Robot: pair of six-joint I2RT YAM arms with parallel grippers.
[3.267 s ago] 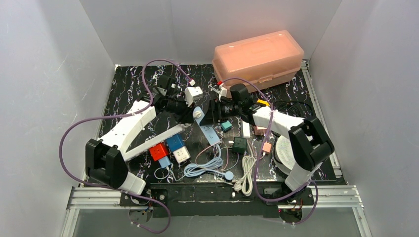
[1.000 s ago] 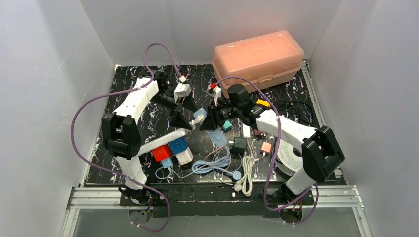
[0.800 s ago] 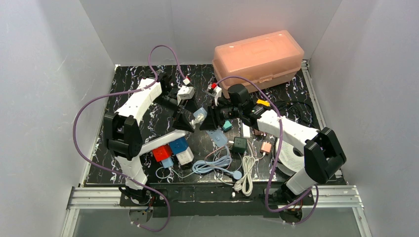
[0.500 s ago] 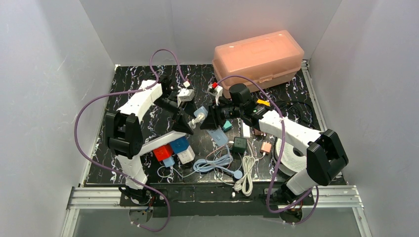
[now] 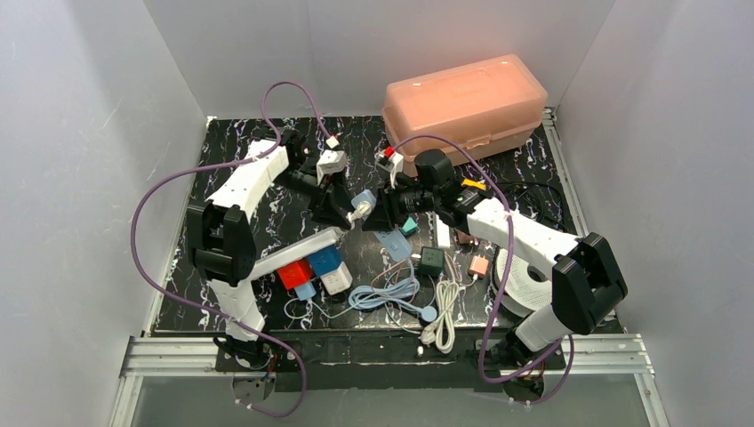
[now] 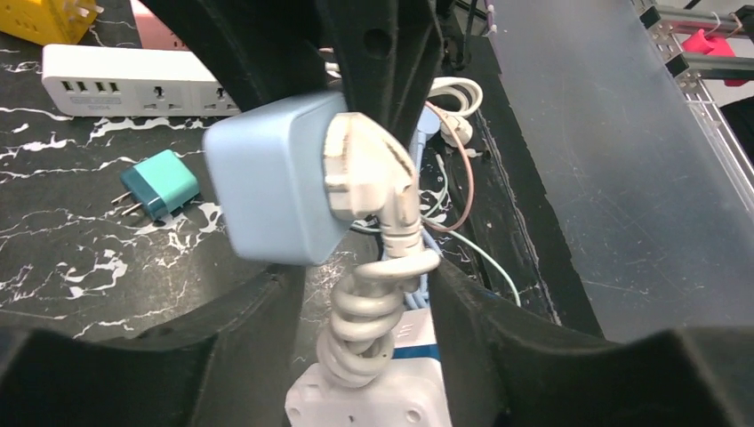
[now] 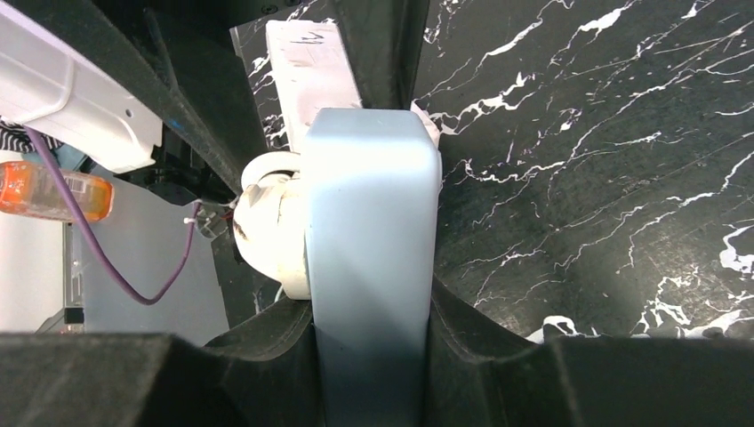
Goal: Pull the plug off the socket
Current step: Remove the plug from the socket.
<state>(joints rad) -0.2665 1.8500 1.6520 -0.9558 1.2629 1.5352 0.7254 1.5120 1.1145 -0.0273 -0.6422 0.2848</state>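
Note:
A light blue socket (image 7: 372,205) hangs above the mat, and my right gripper (image 7: 372,311) is shut on its sides. A white plug (image 6: 369,165) sits in the socket's (image 6: 276,191) face, with its coiled white cord (image 6: 373,311) running down from it. My left gripper (image 6: 366,267) straddles the coil just below the plug. Its jaws are narrowed: the right fingertip (image 6: 445,276) touches the top loop, and a gap shows at the left one. In the top view the left gripper (image 5: 342,212) and the right gripper (image 5: 381,206) meet at the plug (image 5: 358,212), mid-mat.
An orange lidded box (image 5: 464,102) stands at the back right. On the mat lie red (image 5: 289,271) and blue (image 5: 322,258) cubes, a white strip (image 6: 133,82), a teal adapter (image 6: 162,182), cable bundles (image 5: 384,298) and a white disc (image 5: 516,271).
The left gripper has moved in to the plug and its jaws have narrowed around the cord. The right gripper still holds the socket, shifted slightly.

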